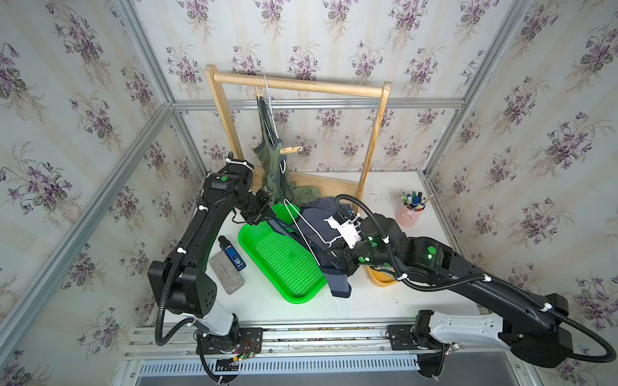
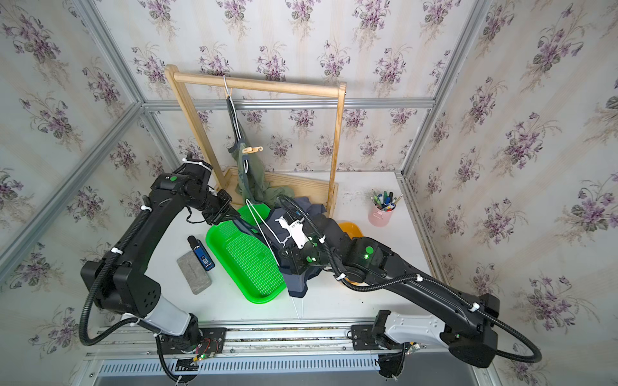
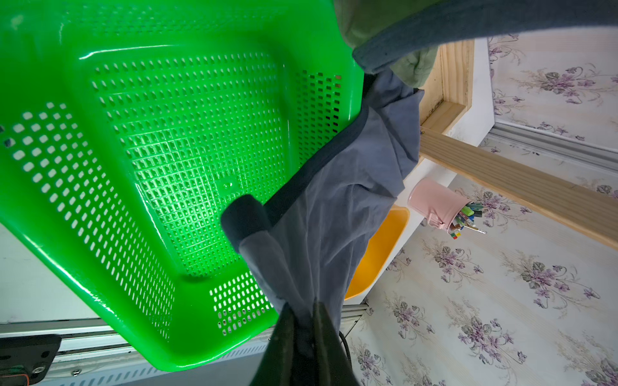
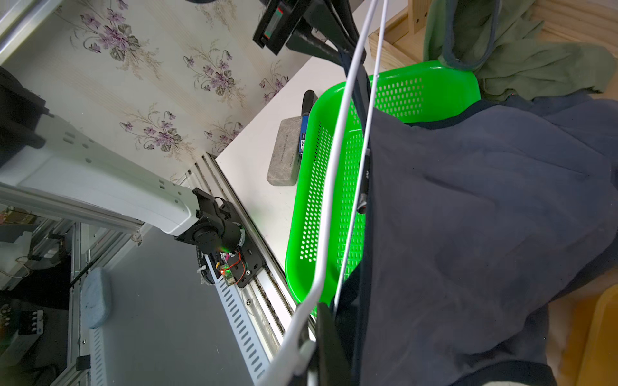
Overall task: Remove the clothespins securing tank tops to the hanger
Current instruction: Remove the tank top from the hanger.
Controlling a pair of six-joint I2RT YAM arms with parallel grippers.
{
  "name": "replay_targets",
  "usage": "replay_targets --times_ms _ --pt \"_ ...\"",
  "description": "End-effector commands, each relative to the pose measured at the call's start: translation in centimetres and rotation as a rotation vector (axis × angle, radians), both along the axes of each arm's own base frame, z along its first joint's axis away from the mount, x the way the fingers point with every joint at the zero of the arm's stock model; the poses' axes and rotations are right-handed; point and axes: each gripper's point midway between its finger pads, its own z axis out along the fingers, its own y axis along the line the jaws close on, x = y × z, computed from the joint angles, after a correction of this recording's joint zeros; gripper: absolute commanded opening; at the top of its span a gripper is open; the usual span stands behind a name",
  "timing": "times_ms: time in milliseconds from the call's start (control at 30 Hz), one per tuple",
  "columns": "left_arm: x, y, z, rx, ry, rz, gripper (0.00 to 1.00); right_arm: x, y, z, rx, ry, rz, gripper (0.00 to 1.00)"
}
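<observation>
The left gripper (image 3: 302, 310) is easing open around a dark-trimmed strap of the navy top (image 1: 321, 214), with the cloth bunched between its fingertips. The right gripper (image 4: 314, 331) is clamped on the white hanger (image 4: 331, 173) that carries this top (the wire runs straight out from between its jaws). Between the two arms, hanger and top hang tilted above the green basket (image 1: 284, 264). The navy cloth drapes across the basket's right side and spills over its near corner towards the table edge.

Behind them stands the wooden rack (image 1: 301, 85). A second hanger (image 1: 267, 88) hooks over its rail and dangles steeply, carrying the olive top (image 1: 271, 160). The bottom of that top is heaped on the rack's base board, just behind the basket. One pale wooden clothespin (image 1: 290, 150) is clipped to the olive top at the low end of this hanger, and its free end sticks out sideways towards the rack's right post. It is well apart from both grippers.

Left of the basket lie a grey block (image 1: 226, 272) and a blue device (image 1: 234, 255), touching each other. A pink cup of pens (image 1: 409, 212) stands near the back right corner.
</observation>
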Motion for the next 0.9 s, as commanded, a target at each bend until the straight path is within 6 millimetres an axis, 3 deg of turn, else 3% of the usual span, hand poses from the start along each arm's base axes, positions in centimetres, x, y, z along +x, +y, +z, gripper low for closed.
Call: replay_targets --times_ms 0,67,100,200,300,467,633,733,867 --pt "-0.2 0.0 0.1 -0.012 0.002 -0.018 0.17 -0.2 0.7 0.9 0.036 0.006 0.014 0.00" --pt "-0.1 -0.2 0.4 -0.028 -0.002 -0.030 0.29 0.1 1.0 1.2 0.045 0.002 0.005 0.00" --pt "-0.3 -0.4 0.4 -0.040 0.001 -0.038 0.43 0.5 1.2 1.6 0.053 -0.009 -0.005 0.00" --pt "-1.4 -0.8 0.6 -0.059 -0.001 -0.068 0.73 1.8 1.8 3.0 0.095 -0.058 -0.055 0.00" --pt "-2.9 -1.0 0.9 -0.062 -0.020 -0.117 0.87 3.5 2.5 4.5 0.135 -0.102 -0.105 0.00" --pt "-5.7 -1.1 2.4 -0.065 -0.072 -0.184 0.95 6.1 4.3 5.1 0.146 -0.115 -0.140 0.00" --pt "-8.8 -2.7 4.5 -0.096 -0.125 -0.263 0.99 8.7 4.8 5.0 0.134 -0.103 -0.186 0.00" --pt "-10.1 -3.0 3.5 -0.099 -0.094 -0.279 0.99 9.7 4.7 4.6 0.125 -0.096 -0.210 0.00" --pt "-10.1 -2.1 1.4 -0.036 -0.065 -0.291 0.99 10.3 4.7 4.1 0.100 -0.096 -0.225 0.00"
